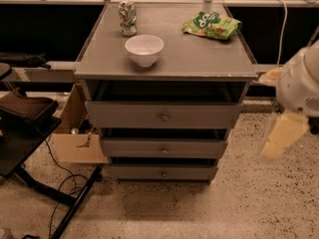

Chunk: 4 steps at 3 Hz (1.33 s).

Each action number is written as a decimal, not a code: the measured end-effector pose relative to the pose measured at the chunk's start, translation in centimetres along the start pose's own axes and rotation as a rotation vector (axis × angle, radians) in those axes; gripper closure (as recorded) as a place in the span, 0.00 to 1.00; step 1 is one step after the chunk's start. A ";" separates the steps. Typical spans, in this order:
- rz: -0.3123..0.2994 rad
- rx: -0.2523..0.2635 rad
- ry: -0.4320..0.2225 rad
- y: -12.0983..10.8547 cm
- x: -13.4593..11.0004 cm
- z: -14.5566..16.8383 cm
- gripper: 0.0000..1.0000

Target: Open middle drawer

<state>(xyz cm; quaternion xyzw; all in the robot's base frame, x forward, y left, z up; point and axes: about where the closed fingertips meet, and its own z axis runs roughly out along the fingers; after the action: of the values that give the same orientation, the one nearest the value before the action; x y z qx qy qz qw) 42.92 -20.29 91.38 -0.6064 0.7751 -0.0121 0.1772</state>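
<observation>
The grey cabinet [164,59] has three stacked drawers. The middle drawer [129,147] is a shallow grey front with a small round metal knob [164,150] at its centre. It sits between the taller top drawer [124,114] and the low bottom drawer [134,173], with a dark gap above it. My gripper [283,133] hangs at the right edge of the view below the white arm [301,81]. It is off the cabinet's right side a little above the height of the cabinet top, well apart from the knob, and holds nothing that I can see.
On the cabinet top stand a white bowl [144,49], a can [127,18] and a green snack bag [212,25]. A cardboard box [75,133] sits at the cabinet's left. A black stand [30,133] with floor cables is further left. Speckled floor lies in front.
</observation>
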 end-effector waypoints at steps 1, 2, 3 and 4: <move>-0.021 -0.027 0.011 2.2 1.4 8.4 0.00; -0.027 -0.066 0.036 4.5 3.1 15.8 0.00; -0.045 -0.131 0.075 5.3 4.7 24.7 0.00; -0.029 -0.213 0.109 5.7 6.1 30.8 0.00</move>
<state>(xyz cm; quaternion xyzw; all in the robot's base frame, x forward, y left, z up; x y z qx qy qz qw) 45.25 -18.47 59.63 -0.6312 0.7717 0.0348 0.0695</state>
